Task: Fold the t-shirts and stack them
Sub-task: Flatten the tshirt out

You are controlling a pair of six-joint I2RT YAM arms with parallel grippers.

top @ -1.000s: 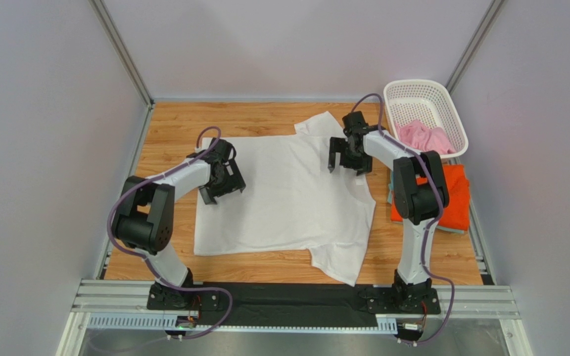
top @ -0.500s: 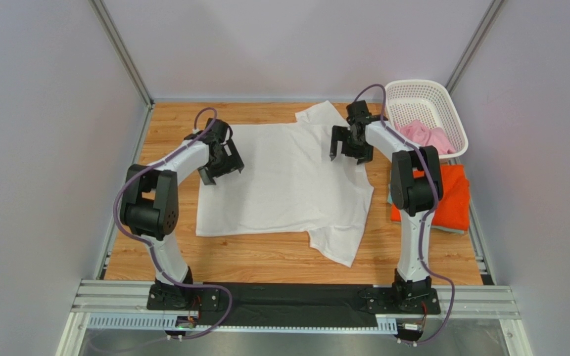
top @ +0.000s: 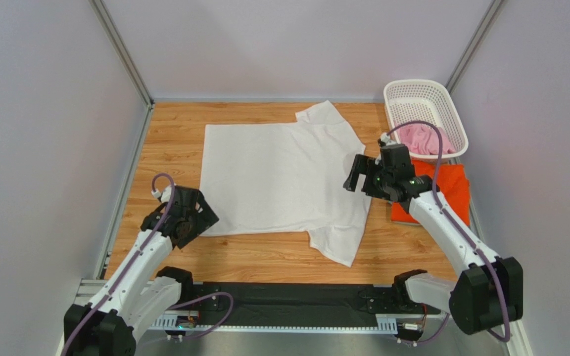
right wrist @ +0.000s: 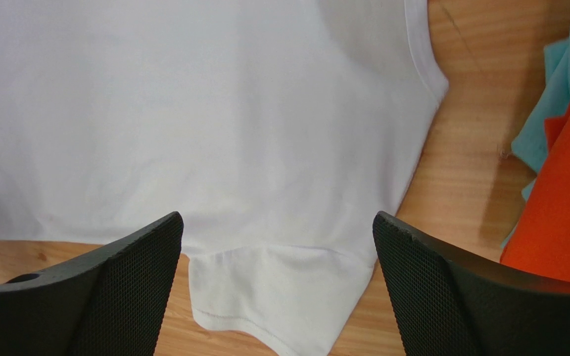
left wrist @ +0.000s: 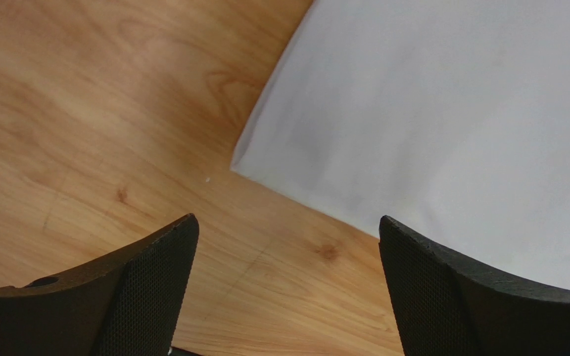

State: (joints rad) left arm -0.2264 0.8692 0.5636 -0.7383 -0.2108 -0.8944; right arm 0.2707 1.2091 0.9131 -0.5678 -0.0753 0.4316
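Note:
A white t-shirt (top: pixel 280 178) lies spread flat on the wooden table, one sleeve pointing to the far edge and the other (right wrist: pixel 280 297) to the near edge. An orange t-shirt (top: pixel 453 194) lies folded at the right. A pink t-shirt (top: pixel 423 139) sits crumpled in the basket. My left gripper (top: pixel 195 219) hovers open just off the white shirt's near-left corner (left wrist: pixel 236 165), over bare wood. My right gripper (top: pixel 358 174) hangs open above the shirt's right side, nothing between its fingers (right wrist: pixel 444 282).
The white lattice basket (top: pixel 414 89) stands at the far right corner. A teal cloth (right wrist: pixel 544 126) pokes out from under the orange shirt (right wrist: pixel 563 193). Metal frame rails and grey walls border the table (top: pixel 176 133) on three sides.
Both arms have pulled back from the shirt's far part: the left down to its near-left corner, the right to its right edge. The white shirt now lies flat and uncovered.

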